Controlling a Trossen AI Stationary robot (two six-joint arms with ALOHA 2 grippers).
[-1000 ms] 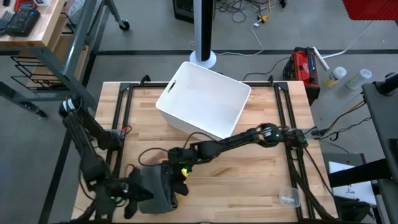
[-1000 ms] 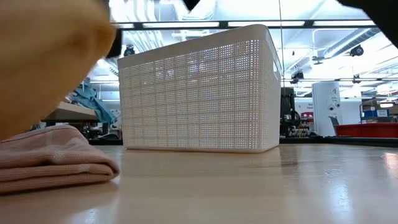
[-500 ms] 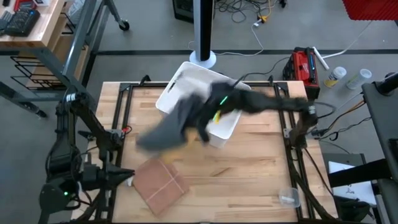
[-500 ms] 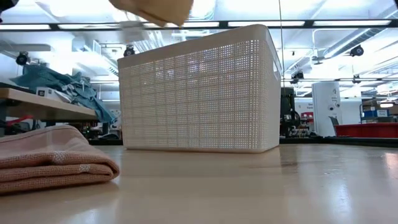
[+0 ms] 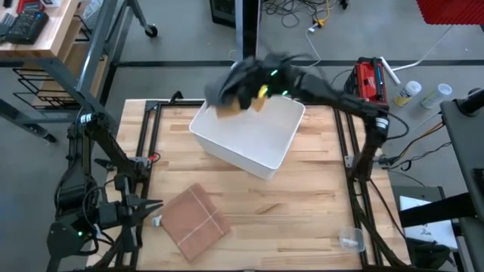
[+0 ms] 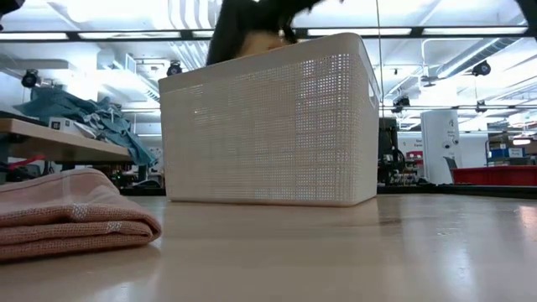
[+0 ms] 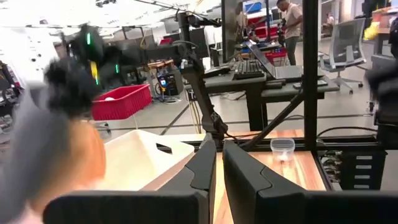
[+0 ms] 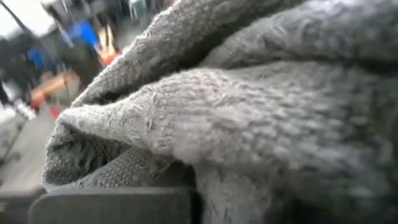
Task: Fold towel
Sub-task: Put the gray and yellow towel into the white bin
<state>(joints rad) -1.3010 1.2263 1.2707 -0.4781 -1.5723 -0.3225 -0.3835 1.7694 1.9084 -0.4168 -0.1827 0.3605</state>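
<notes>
We are carrying a dark grey terry towel [image 5: 240, 75] bunched up in our right gripper [image 5: 257, 85], which is hanging over the far rim of the white perforated plastic basket [image 5: 249, 132]; the towel is filling the right wrist view [image 8: 249, 124] with thick looped pile, crumpled and not folded, and it is covering the fingers, so we cannot tell how far they are apart, only that the cloth is hanging from them. In the low view the towel [image 6: 243, 29] is showing just above the basket's [image 6: 268, 126] top edge. A second cloth, a pink waffle-weave towel folded into a flat square [image 5: 195, 222], is lying on the wooden desk [image 5: 302, 211] near its front left corner, well apart from the basket; the low view is showing its stacked layers [image 6: 71, 214]. Our left gripper [image 5: 147, 208] is waiting low beside the desk's left edge with its fingers [image 7: 205, 168] nearly closed and holding nothing. A clear plastic cup [image 5: 351, 240] is standing near the front right corner. We are reading no writing anywhere. The basket stands at the middle of the desk's far edge.
</notes>
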